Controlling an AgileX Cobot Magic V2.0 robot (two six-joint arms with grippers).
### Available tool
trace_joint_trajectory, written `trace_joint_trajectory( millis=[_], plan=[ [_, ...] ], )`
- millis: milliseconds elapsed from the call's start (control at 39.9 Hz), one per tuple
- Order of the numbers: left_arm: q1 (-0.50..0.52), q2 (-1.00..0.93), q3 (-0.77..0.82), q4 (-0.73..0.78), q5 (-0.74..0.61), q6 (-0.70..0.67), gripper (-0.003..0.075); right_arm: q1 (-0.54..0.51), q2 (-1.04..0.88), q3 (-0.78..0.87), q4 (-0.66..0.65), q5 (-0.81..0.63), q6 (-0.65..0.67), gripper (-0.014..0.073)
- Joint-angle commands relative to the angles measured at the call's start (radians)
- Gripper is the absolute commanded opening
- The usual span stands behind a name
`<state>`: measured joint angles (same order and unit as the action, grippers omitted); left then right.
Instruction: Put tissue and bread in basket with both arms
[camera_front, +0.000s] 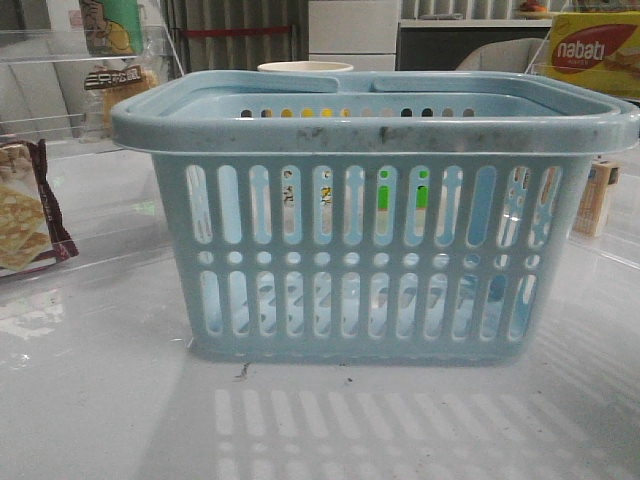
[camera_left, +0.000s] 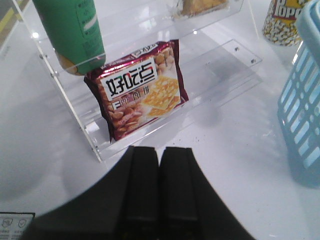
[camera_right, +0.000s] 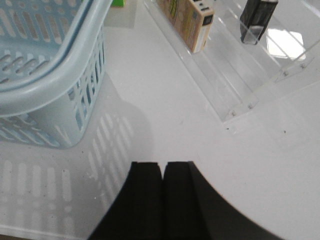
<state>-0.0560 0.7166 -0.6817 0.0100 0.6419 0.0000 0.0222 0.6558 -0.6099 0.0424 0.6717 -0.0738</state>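
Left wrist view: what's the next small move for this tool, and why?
Probably open the left tool and lift it toward the bread, which sits higher on the clear shelf. Its fingers are closed on nothing, and it faces the cracker packet lower down, which isn't wanted.

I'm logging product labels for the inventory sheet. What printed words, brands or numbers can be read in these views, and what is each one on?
"nabati": on the yellow box at the far right of the front view.
"好吃点": on the maroon cracker packet in the clear acrylic rack; smaller print below it is too blurred to read.
"OPC", cut off: on the patterned cup.
Green bottle, carton: print too blurred.
Basket: no text.
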Motion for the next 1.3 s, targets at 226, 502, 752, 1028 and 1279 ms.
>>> trace_joint_trajectory(
  millis=[226, 502, 752, 1028, 1279],
  plan=[
    [-0.006, 0.082, -0.028, 0.017, -0.059, 0.000, 0.0512, -0.007, 0.122, -0.027, -0.010, -0.090, -0.005, 0.0521],
    [-0.006, 0.082, -0.028, 0.017, -0.066, 0.000, 0.0559, -0.142, 0.316, -0.150, -0.014, -0.179, 0.050, 0.0519],
    [-0.006, 0.082, -0.028, 0.017, -0.066, 0.000, 0.0559, -0.259, 0.573, -0.380, -0.014, -0.188, 0.050, 0.0519],
    [-0.006, 0.082, -0.028, 0.017, -0.066, 0.000, 0.0559, -0.265, 0.872, -0.645, -0.015, -0.223, 0.049, 0.0519],
    [-0.006, 0.082, -0.028, 0.017, -0.063, 0.000, 0.0559, -0.265, 1.076, -0.820, -0.015, -0.235, 0.049, 0.0519]
  ],
)
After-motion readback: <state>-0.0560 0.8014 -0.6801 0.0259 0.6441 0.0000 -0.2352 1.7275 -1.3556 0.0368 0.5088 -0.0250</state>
